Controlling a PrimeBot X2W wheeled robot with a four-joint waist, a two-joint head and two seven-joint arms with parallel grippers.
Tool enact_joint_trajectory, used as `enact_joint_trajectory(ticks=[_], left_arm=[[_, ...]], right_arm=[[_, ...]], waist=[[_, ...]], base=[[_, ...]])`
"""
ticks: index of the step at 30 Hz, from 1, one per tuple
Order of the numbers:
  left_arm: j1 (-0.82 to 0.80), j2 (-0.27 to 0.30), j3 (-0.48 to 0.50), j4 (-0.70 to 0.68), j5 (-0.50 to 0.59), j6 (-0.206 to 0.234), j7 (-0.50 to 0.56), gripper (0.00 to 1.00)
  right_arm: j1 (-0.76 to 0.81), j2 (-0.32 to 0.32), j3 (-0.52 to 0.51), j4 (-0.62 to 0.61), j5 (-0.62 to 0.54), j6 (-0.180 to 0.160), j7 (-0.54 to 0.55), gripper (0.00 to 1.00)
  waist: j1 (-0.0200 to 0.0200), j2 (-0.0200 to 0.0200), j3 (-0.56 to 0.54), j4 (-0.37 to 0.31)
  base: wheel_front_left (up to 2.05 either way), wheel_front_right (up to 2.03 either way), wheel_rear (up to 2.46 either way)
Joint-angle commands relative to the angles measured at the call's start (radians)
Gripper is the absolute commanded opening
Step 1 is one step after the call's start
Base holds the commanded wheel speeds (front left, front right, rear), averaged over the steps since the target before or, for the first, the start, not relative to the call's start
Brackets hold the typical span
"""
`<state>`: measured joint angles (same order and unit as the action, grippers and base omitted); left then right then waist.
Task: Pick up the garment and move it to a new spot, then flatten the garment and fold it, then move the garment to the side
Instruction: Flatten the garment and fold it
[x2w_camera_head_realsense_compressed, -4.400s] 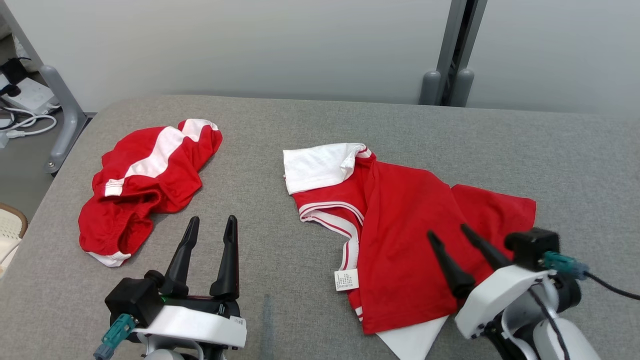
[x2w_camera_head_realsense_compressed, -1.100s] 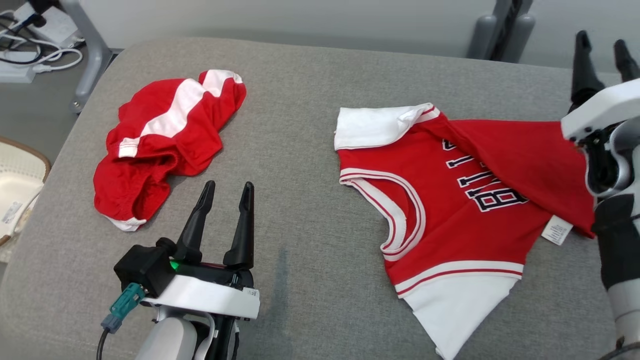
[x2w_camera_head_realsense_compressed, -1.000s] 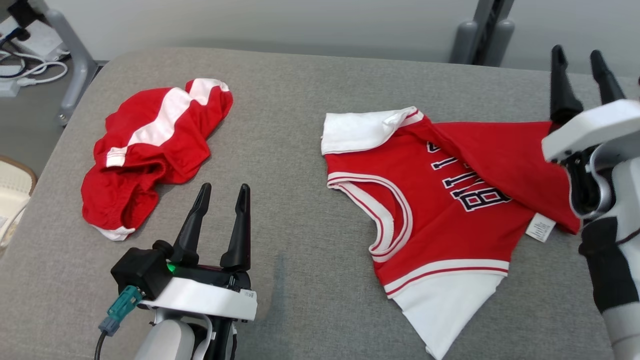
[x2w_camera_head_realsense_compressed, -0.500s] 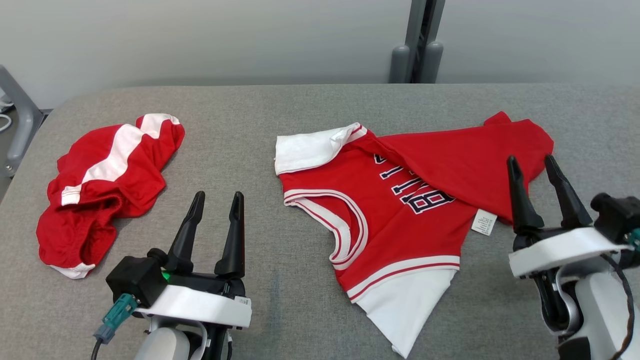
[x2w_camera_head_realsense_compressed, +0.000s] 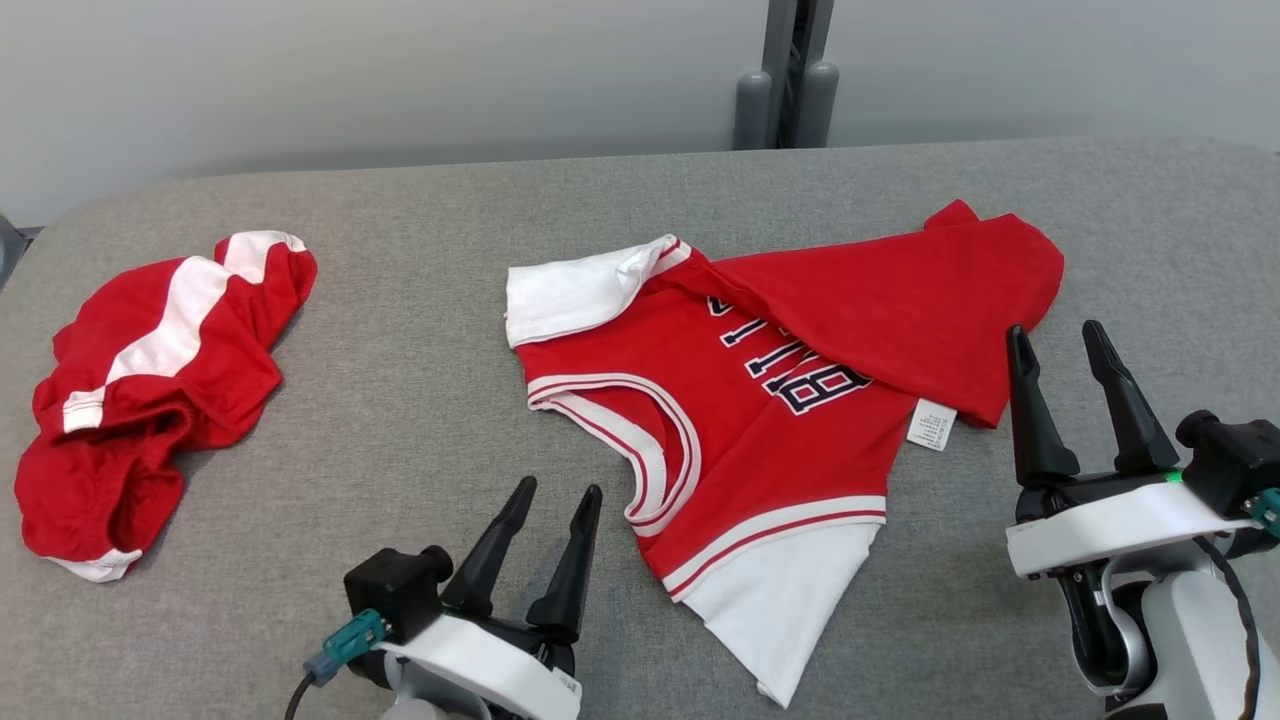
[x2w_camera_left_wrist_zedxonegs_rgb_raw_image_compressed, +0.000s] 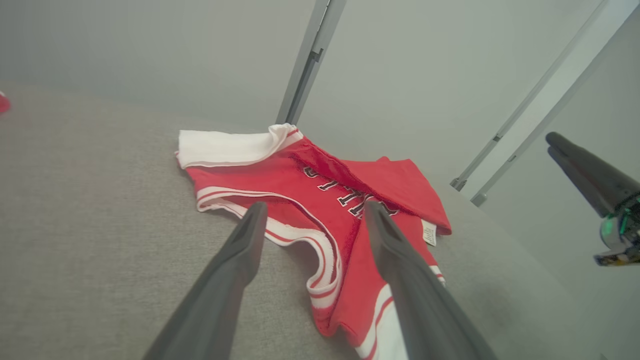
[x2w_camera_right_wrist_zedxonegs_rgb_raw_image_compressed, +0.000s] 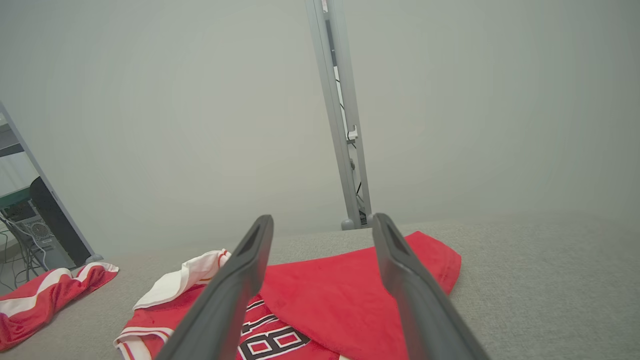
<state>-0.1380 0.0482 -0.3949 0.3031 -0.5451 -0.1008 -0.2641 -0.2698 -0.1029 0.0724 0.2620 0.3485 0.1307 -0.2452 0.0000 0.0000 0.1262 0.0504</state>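
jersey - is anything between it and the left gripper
Nothing visible does. Bare table is all that lies between the open left gripper and the jersey, whose armhole edge is the nearest part. The shorts lie well off to the left, apart from both.

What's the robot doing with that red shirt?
A two-armed robot is sorting out a red and white basketball jersey lying on the grey table. It holds nothing right now: the left tool and the right tool are both open beside it. The jersey isn't flat yet; a red flap covers part of the lettering. Another red and white garment lies crumpled at the left.
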Motion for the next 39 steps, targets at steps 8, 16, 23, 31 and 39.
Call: enact_joint_trajectory(ticks=[8, 16, 23, 31, 39], left_arm=[[-0.101, 0.005, -0.136, 0.178, -0.122, -0.022, 0.024, 1.0], [-0.182, 0.005, -0.196, 0.328, -0.106, 0.017, 0.026, 1.0], [-0.237, 0.005, -0.247, 0.408, -0.142, 0.038, 0.028, 1.0], [-0.276, 0.005, -0.258, 0.429, -0.183, 0.034, 0.013, 0.0], [-0.257, 0.057, -0.086, 0.301, -0.113, 0.099, -0.001, 0.0]], right_arm=[[0.01, 0.003, 0.007, -0.01, -0.017, 0.0, 0.004, 1.0], [-0.001, 0.008, 0.014, -0.013, -0.026, 0.0, 0.002, 1.0], [-0.008, 0.012, 0.009, -0.018, -0.029, 0.0, -0.001, 1.0], [-0.016, 0.017, 0.008, -0.008, -0.038, 0.0, -0.003, 1.0], [-0.007, 0.022, -0.009, 0.015, -0.047, 0.0, -0.007, 1.0]], waist=[[0.0, 0.0, 0.025, -0.044], [0.0, 0.0, 0.047, -0.085], [0.0, 0.0, 0.07, -0.105], [0.0, 0.0, 0.081, -0.107], [0.0, 0.0, 0.058, -0.073]], base=[[0.0, 0.0, 0.0], [0.0, 0.0, 0.0], [0.0, 0.0, 0.0], [0.0, 0.0, 0.0], [0.0, 0.0, 0.0]])
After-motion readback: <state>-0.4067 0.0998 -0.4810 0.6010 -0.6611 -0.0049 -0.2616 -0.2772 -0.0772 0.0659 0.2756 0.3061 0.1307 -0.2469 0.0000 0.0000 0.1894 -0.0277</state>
